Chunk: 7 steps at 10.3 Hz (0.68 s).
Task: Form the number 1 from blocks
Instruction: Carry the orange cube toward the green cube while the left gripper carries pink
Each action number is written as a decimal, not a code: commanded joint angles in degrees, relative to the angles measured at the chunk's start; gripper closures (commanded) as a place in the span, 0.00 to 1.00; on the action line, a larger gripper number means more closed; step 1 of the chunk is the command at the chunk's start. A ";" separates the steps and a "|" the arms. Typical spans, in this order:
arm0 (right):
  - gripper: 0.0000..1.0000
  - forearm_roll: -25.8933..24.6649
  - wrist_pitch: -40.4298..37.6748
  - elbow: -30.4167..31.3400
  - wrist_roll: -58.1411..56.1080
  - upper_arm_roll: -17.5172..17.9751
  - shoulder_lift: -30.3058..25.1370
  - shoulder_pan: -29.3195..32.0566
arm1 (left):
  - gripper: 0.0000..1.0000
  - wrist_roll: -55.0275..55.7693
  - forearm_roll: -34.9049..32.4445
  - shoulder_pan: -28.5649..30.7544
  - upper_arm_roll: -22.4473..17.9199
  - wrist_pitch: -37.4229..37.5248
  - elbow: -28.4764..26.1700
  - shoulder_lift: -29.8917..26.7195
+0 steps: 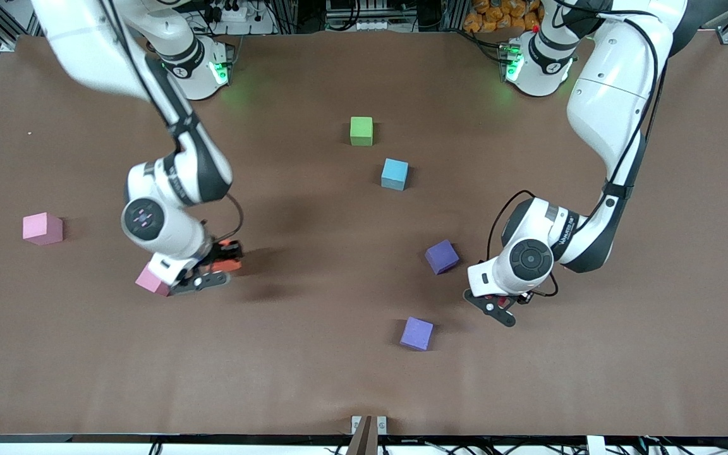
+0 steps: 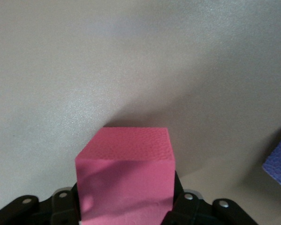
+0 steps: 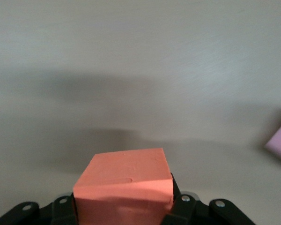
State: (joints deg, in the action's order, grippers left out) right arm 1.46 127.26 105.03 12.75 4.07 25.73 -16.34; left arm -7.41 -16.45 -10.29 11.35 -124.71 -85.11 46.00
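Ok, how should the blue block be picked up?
Take the blue block by two opposite side faces, straight from above. It lies flat, slightly turned, so turn the grip to match. All its sides are free; the green block stands apart. The left gripper is closing on the red block, the right gripper holds the orange block, both low over the table.

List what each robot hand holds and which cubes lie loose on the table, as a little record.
Right gripper: fingers closed on orange block, beside a pink cube
Left gripper: fingers closing on red-pink block, near darker purple block
Loose: green block, light blue block, lighter purple cube, second pink cube
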 commanded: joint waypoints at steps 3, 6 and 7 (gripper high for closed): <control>1.00 -0.40 -2.02 1.93 27.89 8.75 -2.27 -5.70 | 0.37 3.43 -1.48 0.54 0.69 -0.35 0.38 -1.86; 1.00 -0.49 -1.41 3.86 36.97 15.16 -2.09 -7.57 | 0.37 14.38 -0.78 0.97 0.87 -0.27 -1.28 -8.18; 1.00 -0.84 -0.53 5.09 39.52 16.31 -1.92 -8.70 | 0.37 19.75 0.09 1.06 0.87 -0.35 -3.81 -11.16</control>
State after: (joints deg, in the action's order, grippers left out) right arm 1.25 125.39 107.82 48.76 18.79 24.44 -24.66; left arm 6.27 -16.43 -10.00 11.62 -125.05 -84.02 40.18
